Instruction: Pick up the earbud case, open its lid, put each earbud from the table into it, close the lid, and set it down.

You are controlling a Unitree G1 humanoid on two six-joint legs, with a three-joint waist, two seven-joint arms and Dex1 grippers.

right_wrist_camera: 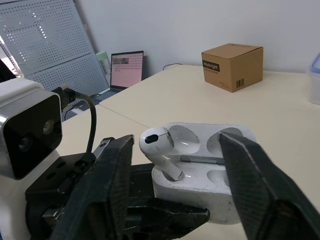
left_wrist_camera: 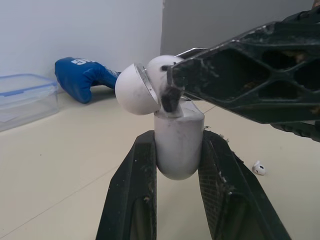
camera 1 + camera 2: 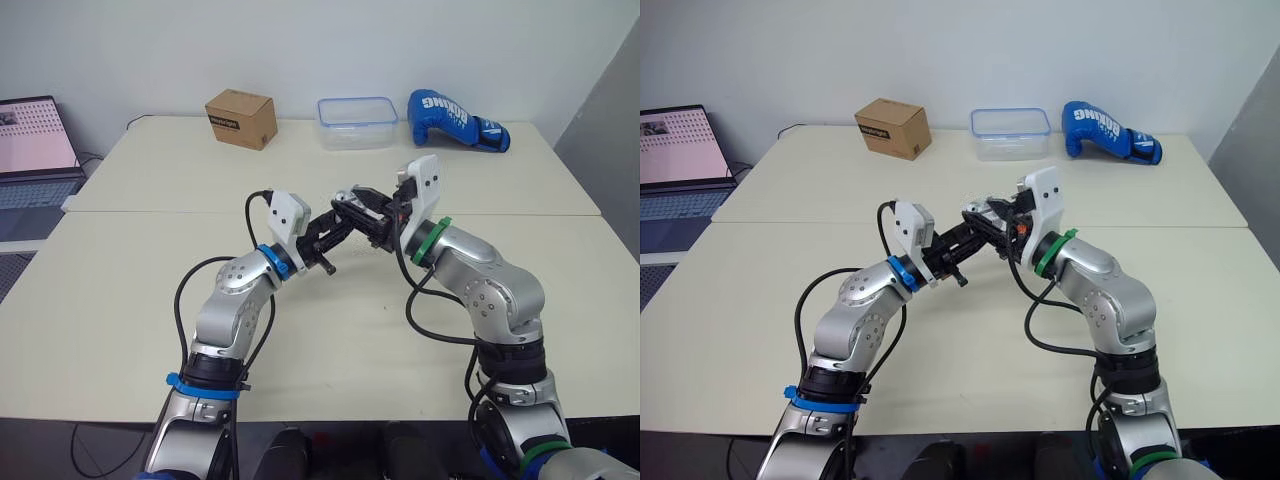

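Observation:
My left gripper is shut on the body of the white earbud case and holds it above the middle of the table. The case's lid is swung open. One white earbud sits with its stem in one slot of the case; the other slot is empty. My right gripper is open, with its fingers either side of the case and one fingertip close to that earbud. A second earbud lies on the table beyond the case.
At the table's far side stand a cardboard box, a clear plastic container with a blue rim and a blue boxing glove. A laptop sits off to the left.

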